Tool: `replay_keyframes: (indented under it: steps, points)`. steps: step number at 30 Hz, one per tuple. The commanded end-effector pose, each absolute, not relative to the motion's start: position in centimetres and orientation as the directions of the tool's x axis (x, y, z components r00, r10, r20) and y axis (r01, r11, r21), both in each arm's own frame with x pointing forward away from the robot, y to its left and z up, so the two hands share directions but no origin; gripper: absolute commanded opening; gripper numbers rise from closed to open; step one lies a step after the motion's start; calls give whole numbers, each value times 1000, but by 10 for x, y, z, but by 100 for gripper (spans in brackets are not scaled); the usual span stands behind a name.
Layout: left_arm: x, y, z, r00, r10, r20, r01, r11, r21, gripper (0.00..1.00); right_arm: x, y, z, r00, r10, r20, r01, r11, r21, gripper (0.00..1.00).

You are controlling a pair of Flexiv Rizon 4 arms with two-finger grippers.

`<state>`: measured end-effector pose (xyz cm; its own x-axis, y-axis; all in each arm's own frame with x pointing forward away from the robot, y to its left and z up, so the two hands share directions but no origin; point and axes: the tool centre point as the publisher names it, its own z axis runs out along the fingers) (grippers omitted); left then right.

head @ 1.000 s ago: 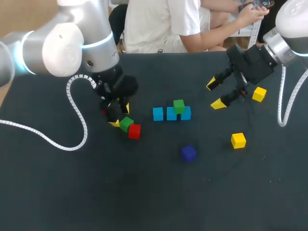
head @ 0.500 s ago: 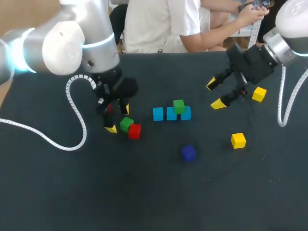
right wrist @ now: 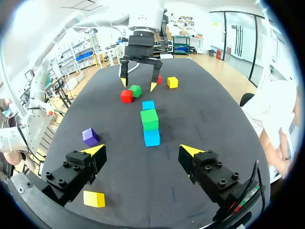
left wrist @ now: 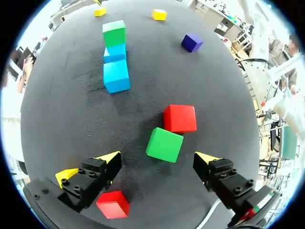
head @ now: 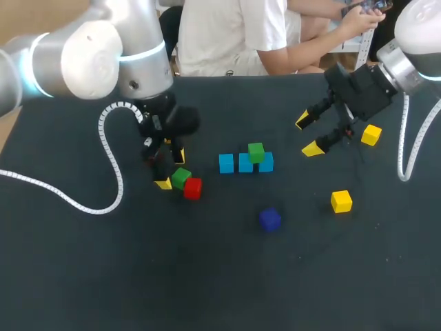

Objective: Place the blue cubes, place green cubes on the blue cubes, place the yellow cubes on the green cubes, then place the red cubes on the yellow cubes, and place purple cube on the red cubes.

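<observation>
Green cube (left wrist: pixel 164 144) touching red cube (left wrist: pixel 180 118)

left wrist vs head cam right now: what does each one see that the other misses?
Left wrist only: a second red cube lying beside one finger of the left end effector. The head view cannot make it out under the arm.
Head only: the third blue cube at the row's right end, which the stacked green cube blocks from the wrist.
Both: the loose green cube touching the first red cube, the blue row, and the purple cube.
</observation>
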<state>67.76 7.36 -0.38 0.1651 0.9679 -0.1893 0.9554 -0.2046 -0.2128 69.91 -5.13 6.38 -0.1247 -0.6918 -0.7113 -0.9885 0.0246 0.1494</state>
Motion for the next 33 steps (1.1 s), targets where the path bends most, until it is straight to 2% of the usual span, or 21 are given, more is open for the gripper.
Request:
replay_keyframes:
  steps: [1,18,19,21,24,25,29,31,33]
  points:
    - [674,74,-1,161,970,-184,959,-198,-201,100,699,-52,64,-124,-691,-713,-989,24,149,100]
    - [677,66,-7,159,976,-148,963,-187,-196,100,699,-52,64,-124,-691,-713,-989,24,149,100]
    - [677,66,-7,158,976,-148,963,-186,-196,96,699,-52,64,-124,-691,-713,-989,24,149,100]
    - [677,66,-7,157,976,-148,963,-185,-195,76,699,-52,64,-124,-691,-713,-989,24,149,100]
    - [677,66,-7,157,977,-146,964,-183,-192,53,699,-52,64,-124,-691,-713,-989,24,149,100]
    - [677,66,-7,156,977,-146,965,-182,-190,48,699,-52,64,-124,-691,-713,-989,24,149,100]
    - [675,67,-8,152,977,-147,966,-178,-187,40,699,-52,64,-124,-691,-713,-989,24,149,100]
    - [674,67,-9,147,978,-151,967,-174,-187,29,699,-52,64,-124,-691,-713,-989,24,149,100]
    - [673,67,-10,143,978,-154,967,-171,-187,27,699,-52,64,-124,-691,-713,-989,24,149,100]
